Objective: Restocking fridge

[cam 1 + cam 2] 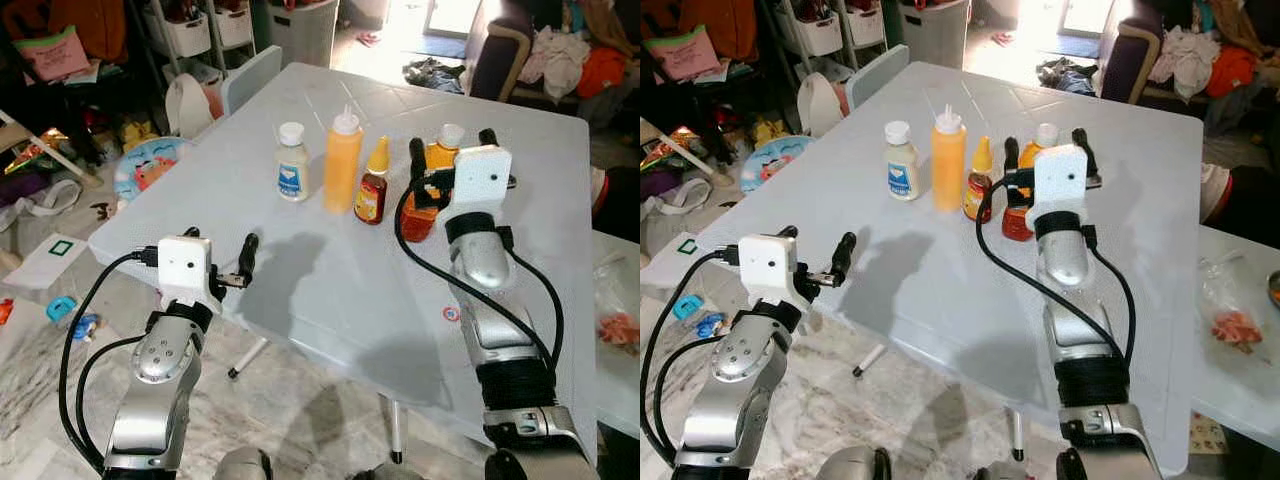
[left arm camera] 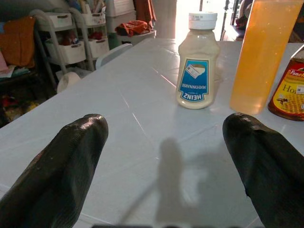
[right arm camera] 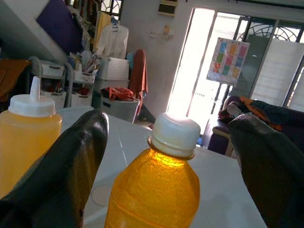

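White plastic table holds all 4 bottles in a row, so restocking looks barely begun: the right gripper straddles the white-capped orange juice bottle with fingers apart, while the left gripper hovers spread before the mayonnaise bottle.

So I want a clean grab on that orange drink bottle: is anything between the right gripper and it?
Nothing visible. The right gripper is open, with one finger on each side of the orange bottle, whose white cap sits between them. The yellow squeeze bottle stands off to one side, outside the fingers.
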`<state>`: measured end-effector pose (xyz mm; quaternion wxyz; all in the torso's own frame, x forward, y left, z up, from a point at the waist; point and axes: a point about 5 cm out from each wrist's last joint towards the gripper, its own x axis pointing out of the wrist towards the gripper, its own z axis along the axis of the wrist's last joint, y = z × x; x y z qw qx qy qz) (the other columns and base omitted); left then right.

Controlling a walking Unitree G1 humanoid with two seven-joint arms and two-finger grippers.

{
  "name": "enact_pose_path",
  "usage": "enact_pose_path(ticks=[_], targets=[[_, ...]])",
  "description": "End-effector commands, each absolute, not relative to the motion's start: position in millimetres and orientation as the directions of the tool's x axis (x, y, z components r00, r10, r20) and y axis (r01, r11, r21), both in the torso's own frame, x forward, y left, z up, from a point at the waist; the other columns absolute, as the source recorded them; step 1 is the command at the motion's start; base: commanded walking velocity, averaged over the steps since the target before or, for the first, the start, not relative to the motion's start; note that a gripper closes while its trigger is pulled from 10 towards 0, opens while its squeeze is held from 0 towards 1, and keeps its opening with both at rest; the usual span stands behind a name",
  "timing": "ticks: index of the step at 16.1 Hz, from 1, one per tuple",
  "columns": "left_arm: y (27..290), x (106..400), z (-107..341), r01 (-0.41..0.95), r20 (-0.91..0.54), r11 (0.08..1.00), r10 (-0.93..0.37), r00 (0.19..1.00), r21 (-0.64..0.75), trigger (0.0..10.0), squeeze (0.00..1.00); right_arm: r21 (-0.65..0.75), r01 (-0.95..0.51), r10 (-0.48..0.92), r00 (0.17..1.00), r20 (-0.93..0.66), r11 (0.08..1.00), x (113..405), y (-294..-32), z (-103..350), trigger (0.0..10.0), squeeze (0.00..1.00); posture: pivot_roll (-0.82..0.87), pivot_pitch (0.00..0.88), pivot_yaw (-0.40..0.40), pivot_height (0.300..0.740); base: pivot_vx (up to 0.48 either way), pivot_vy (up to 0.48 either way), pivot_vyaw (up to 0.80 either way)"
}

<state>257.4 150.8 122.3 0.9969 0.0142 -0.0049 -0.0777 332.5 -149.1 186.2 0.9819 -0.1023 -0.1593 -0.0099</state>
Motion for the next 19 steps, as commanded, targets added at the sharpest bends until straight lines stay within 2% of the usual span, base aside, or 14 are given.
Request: enact_pose_path(ticks=[1,5,16,17,18,19], targets=[[151,257,126,0.164,0.013,0.986,-0.164,0.986,0.042,10.0,0.0,-0.177,0.074,-0.012,0.945,0.327,0.981,336,-151,190,10.0,0.0,0.05,0.037,0.017,0.74,0.0,0.0,0.0],[151,256,125,0.185,-0.005,0.981,-0.185,0.983,0.054,10.0,0.0,-0.149,0.1,-0.05,0.95,0.309,0.984,344,-155,190,10.0,0.0,0.06,0.042,0.026,0.74,0.0,0.0,0.0],[157,256,129,0.224,-0.032,0.97,-0.221,0.975,0.095,10.0,0.0,-0.065,0.063,-0.046,0.97,0.237,0.996,373,-147,200,10.0,0.0,0.11,0.058,0.073,0.74,0.0,0.0,0.0],[157,256,129,0.227,-0.034,0.969,-0.224,0.974,0.096,10.0,0.0,-0.052,0.066,-0.051,0.97,0.237,0.996,374,-147,201,2.1,0.0,0.11,0.059,0.074,0.74,0.0,0.0,0.0],[153,256,129,0.245,-0.039,0.964,-0.242,0.969,0.101,10.0,0.0,-0.056,0.067,-0.051,0.966,0.253,0.996,376,-147,206,0.0,0.0,0.11,0.058,0.079,0.74,0.0,0.0,0.0],[151,256,129,0.252,-0.041,0.962,-0.25,0.968,0.103,10.0,0.0,-0.061,0.069,-0.051,0.964,0.259,0.996,376,-147,208,0.0,0.0,0.11,0.057,0.08,0.74,0.0,0.0,0.0]])
